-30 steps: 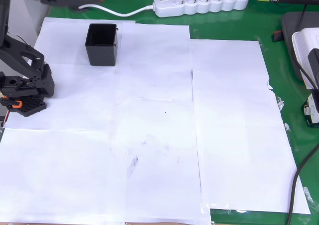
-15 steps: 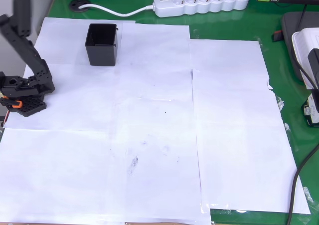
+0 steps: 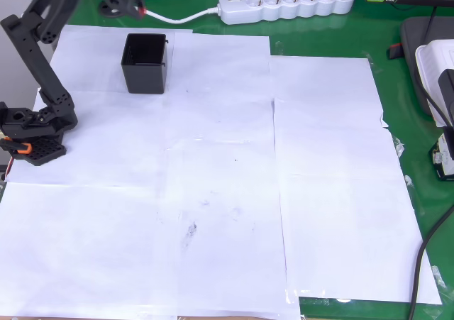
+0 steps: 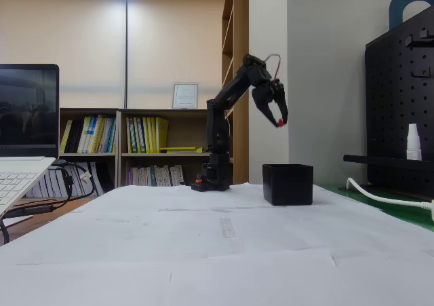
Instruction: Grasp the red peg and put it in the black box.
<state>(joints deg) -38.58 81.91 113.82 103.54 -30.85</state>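
Observation:
The red peg [image 3: 144, 11] [image 4: 279, 123] is a tiny red dot pinched at the tips of my gripper [image 3: 140, 8] [image 4: 279, 119], which is shut on it. The black box [image 3: 145, 63] [image 4: 288, 184] stands open-topped on the white paper. In the fixed view the gripper hangs high in the air, well above the box and slightly left of its middle. From overhead, the gripper sits just past the box's far edge near the top of the picture.
The arm's base [image 3: 32, 132] stands at the left edge of the paper sheets [image 3: 227, 178]. A white power strip [image 3: 284, 4] and its cable lie at the back. A laptop [image 4: 27, 116] is at the left of the fixed view, a black pegboard [image 4: 400, 96] at the right.
The arm swung: its gripper with the peg left the overhead picture's top edge half a second ago and is back in view, lower and closer to the box.

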